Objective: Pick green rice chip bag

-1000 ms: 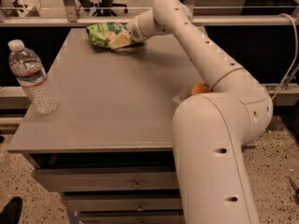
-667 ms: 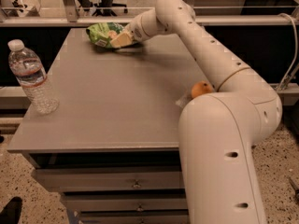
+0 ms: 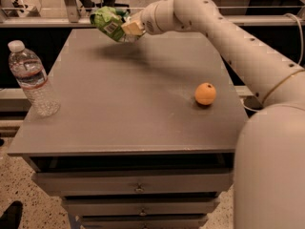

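gripper holds green rice chip bag above far edge | bottle left, orange right | between: free

green rice chip bag: 1 | orange: 1 | water bottle: 1 | bench: 1 | robot arm: 1 | hand: 1, over the far edge of the bench, clamped on the green rice chip bag, which hangs clear of the bench top
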Available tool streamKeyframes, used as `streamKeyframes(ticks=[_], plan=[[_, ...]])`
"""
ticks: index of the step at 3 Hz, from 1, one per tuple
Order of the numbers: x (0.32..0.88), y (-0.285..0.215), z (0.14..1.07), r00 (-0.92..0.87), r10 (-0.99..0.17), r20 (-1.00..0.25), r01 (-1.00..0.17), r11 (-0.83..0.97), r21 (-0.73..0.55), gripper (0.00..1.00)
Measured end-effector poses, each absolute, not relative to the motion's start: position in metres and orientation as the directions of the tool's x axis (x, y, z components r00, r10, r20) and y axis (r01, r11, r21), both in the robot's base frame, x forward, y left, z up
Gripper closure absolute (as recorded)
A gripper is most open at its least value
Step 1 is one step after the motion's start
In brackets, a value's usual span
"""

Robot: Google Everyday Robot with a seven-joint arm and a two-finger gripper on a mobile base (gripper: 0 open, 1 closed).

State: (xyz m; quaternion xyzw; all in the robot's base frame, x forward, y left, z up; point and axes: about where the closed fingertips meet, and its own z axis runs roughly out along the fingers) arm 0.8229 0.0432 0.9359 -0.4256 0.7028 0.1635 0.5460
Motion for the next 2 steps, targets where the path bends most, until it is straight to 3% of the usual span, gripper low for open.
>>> streamKeyframes(ticks=[1,2], plan=[[0.7763,0.02,0.9881,0.044,-0.378,-0.925,-0.718,0.632,-0.292,1.0],[0.7767,0.0212,0.9877,0.044,-0.378,-0.925,-0.719,0.63,-0.292,1.0]])
